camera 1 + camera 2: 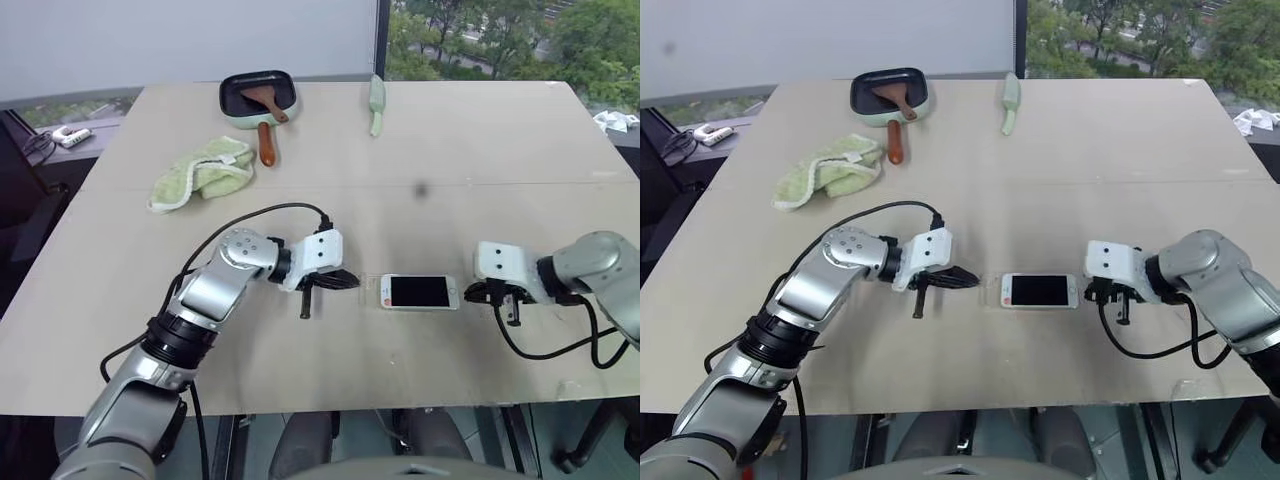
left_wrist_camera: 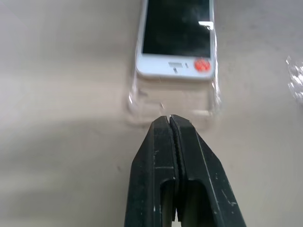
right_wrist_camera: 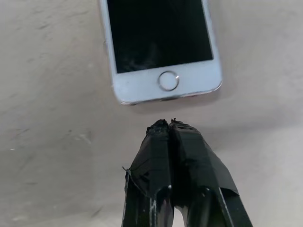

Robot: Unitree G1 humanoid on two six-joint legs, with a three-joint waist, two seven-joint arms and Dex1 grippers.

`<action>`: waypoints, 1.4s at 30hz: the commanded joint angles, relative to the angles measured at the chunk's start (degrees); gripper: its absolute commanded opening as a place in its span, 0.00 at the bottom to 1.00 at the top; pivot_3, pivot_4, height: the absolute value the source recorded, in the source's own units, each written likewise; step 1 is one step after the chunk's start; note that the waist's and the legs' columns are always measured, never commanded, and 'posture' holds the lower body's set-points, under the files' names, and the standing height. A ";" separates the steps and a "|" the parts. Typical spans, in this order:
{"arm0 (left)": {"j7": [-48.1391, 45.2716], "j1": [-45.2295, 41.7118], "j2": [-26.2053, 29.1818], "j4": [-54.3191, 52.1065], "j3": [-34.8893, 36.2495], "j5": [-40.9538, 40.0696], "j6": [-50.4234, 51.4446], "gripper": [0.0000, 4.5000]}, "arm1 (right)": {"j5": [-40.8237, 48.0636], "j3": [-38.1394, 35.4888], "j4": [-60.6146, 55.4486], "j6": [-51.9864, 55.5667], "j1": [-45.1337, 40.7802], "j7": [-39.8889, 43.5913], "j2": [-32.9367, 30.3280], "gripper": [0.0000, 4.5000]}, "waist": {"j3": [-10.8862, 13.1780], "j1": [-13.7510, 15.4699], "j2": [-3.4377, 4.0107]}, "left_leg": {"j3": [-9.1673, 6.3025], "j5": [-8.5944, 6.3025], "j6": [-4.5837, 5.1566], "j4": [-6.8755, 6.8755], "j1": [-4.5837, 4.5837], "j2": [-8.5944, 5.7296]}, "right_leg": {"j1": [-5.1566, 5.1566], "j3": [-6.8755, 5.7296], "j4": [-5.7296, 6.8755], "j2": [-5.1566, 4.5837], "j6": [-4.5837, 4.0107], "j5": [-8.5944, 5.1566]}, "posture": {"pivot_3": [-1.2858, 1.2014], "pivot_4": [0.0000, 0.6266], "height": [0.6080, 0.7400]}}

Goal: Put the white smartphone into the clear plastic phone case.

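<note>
The white smartphone (image 1: pixel 419 291) lies flat, screen up, on the table between my two grippers. Its speaker end rests in the clear plastic phone case (image 2: pixel 170 101). The case's empty part sticks out toward my left gripper (image 1: pixel 352 281). That gripper is shut, and its tips reach the case's free edge; I cannot tell whether they touch it. My right gripper (image 3: pixel 169 124) is shut with nothing in it and points at the phone's home-button end (image 3: pixel 168 80), a small gap away.
A green pan (image 1: pixel 258 97) holding a wooden spatula, a green cloth (image 1: pixel 203 172) and a green utensil (image 1: pixel 377 100) sit at the far side of the table. A black cable (image 1: pixel 260 212) loops from my left wrist. The table's front edge (image 1: pixel 330 408) is close below the phone.
</note>
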 commanded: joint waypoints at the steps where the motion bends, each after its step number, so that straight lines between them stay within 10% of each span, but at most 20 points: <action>1: -0.93 0.29 1.24 -1.03 -0.98 1.50 -1.68 0.00 | -1.52 0.52 -1.58 -0.77 -1.70 0.41 0.14 0.03 | 0.00 0.00 0.00 | 0.00 0.00 0.00 0.00 0.00 0.00 | 0.00 0.00 0.00 0.00 0.00 0.00 | 0.52 0.24 1.00; 32: 1.38 -0.98 -9.97 5.32 -4.38 5.95 -3.18 0.00 | -5.69 7.70 -6.39 4.71 -6.97 -0.04 9.71 0.03 | -0.06 1.81 0.07 | -0.47 -0.03 0.06 0.43 0.03 -0.24 | 0.41 -0.37 0.02 -0.10 0.04 0.02 | 0.52 0.24 1.00; 42: 2.09 -2.44 -7.91 7.17 -0.12 6.45 -4.31 0.00 | -4.42 -3.11 -4.38 3.77 -2.24 -3.34 6.22 0.03 | -0.06 1.92 0.09 | -0.58 -0.03 0.06 0.44 0.15 -0.33 | 0.62 -0.44 -0.03 -0.18 0.05 0.01 | 0.52 0.24 1.00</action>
